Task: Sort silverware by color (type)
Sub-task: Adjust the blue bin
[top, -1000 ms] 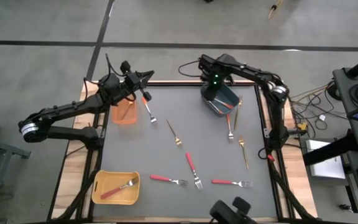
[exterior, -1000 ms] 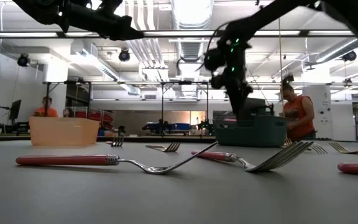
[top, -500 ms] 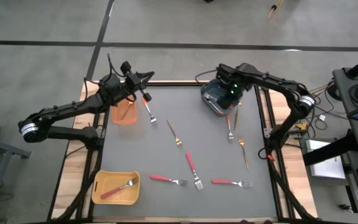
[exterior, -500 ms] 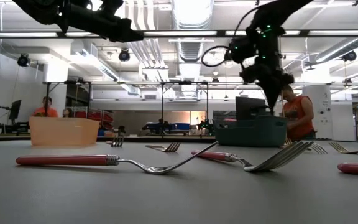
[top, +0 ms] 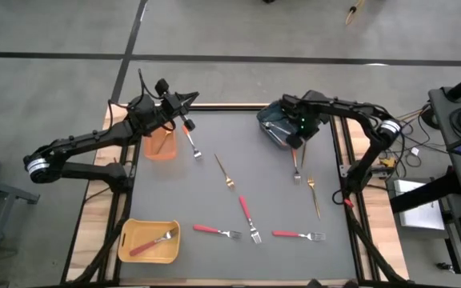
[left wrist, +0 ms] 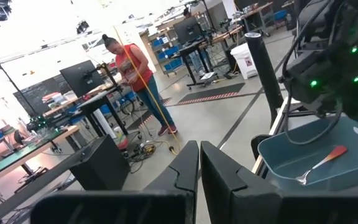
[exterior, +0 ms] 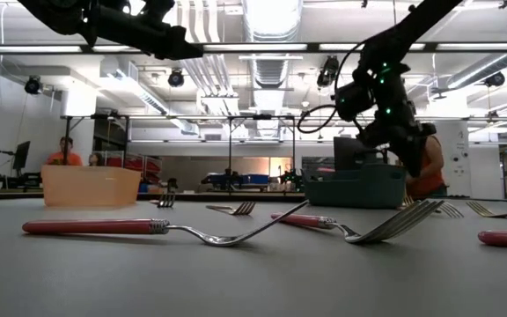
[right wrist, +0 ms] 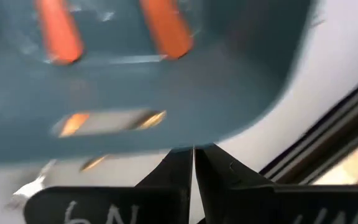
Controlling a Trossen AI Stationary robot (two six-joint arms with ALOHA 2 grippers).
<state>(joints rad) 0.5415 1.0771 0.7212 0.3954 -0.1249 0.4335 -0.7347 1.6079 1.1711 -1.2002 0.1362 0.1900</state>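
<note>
On the tabletop (top: 214,208): eight forks (top: 246,210) unsorted, few binned; right fingers (top: 296,142) clenched empty by blue bin (top: 274,128), left fingers (top: 189,120) clenched.

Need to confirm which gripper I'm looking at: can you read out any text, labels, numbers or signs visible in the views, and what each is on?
White handwritten marks on the right gripper body, right wrist view: partly cut off by the picture's edge and blurred, not readable.
Fork handles and blue-grey bin: no lettering visible.
Room behind the table, in the low and left wrist views: no sign or label large enough to read.
</note>
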